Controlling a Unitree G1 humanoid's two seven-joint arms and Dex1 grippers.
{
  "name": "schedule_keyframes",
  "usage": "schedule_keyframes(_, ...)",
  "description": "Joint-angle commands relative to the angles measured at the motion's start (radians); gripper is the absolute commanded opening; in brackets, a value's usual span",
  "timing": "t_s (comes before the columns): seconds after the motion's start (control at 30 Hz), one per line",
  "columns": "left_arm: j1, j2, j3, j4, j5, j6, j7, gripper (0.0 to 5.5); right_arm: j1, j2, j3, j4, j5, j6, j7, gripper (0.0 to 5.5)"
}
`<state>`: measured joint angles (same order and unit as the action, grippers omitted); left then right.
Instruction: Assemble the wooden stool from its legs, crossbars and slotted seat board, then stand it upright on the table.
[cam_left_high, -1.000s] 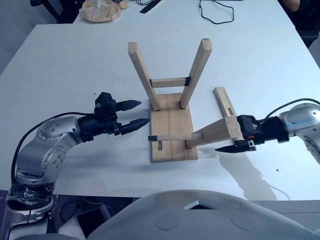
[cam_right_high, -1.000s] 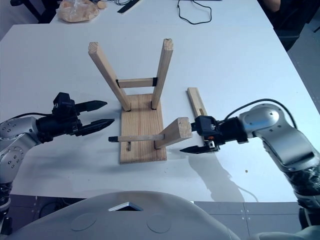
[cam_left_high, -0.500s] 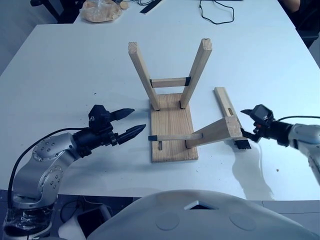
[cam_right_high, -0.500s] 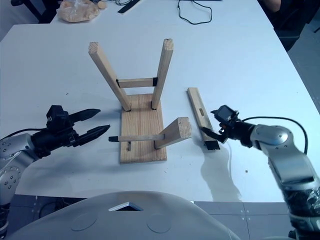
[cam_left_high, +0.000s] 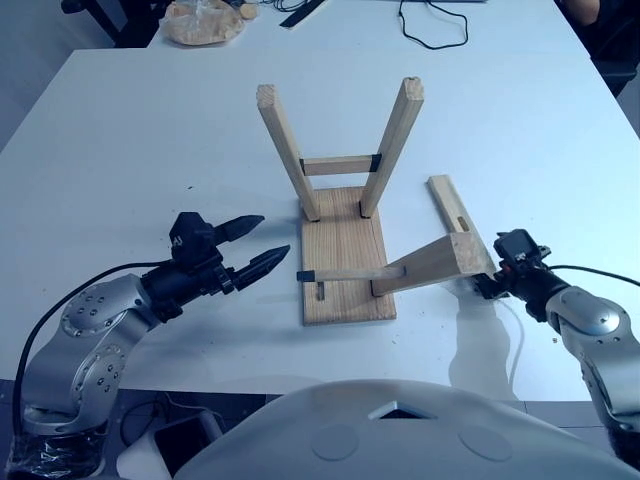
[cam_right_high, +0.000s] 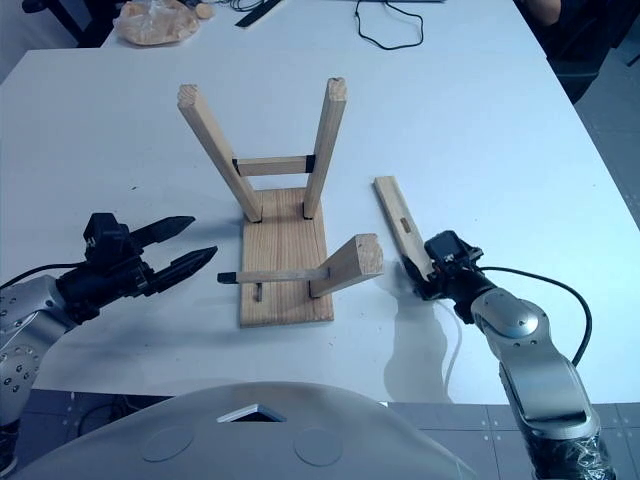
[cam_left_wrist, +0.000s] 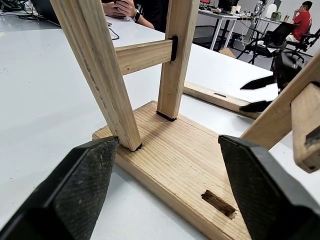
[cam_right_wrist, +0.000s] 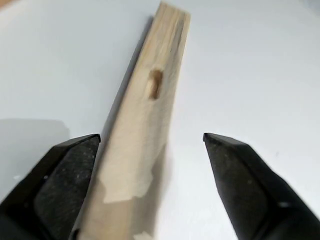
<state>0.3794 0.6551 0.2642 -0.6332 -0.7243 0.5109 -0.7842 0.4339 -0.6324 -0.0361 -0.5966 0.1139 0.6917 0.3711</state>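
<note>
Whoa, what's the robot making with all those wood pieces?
It is building a stool upside down. The seat board lies flat on the table, with two legs and a crossbar standing at its far end. A third leg leans tilted at the near end. The right gripper is open around the last leg, which lies loose on the table. The left gripper is open beside the board, holding nothing.

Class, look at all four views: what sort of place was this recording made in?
Probably an office-style lab or workshop: a large white worktable, with further desks and office chairs in the room behind.
</note>
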Motion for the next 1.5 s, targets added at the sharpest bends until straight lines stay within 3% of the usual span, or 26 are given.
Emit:
schedule_keyframes(0.03, 0.013, 0.002, 0.009, -0.018, -0.005, 0.008, 0.013, 3.67, 0.048, 0.027, 0.011, 0.061, 0.029, -0.003, 0.040, 3.80)
schedule_keyframes(0.23, -0.007, -0.008, -0.028, 0.000, 0.016, 0.009, 0.031, 3.67, 0.020, 0.127, -0.061, 0.160, 0.175, 0.090, 0.069, 3.80)
schedule_keyframes(0.67, -0.213, -0.030, -0.113, 0.154, 0.119, 0.000, 0.104, 3.67, -0.062, 0.129, -0.048, 0.277, 0.225, 0.089, 0.083, 2.03)
schedule_keyframes(1.1, -0.361, -0.064, -0.254, 0.343, 0.244, -0.043, 0.055, 3.67, -0.266, 0.132, -0.030, 0.337, 0.204, 0.005, 0.082, 2.02)
schedule_keyframes(1.5, -0.608, -0.167, -0.317, 0.782, 0.372, -0.143, 0.049, 3.67, -0.424, 0.155, -0.013, 0.374, 0.200, 0.005, 0.087, 2.02)
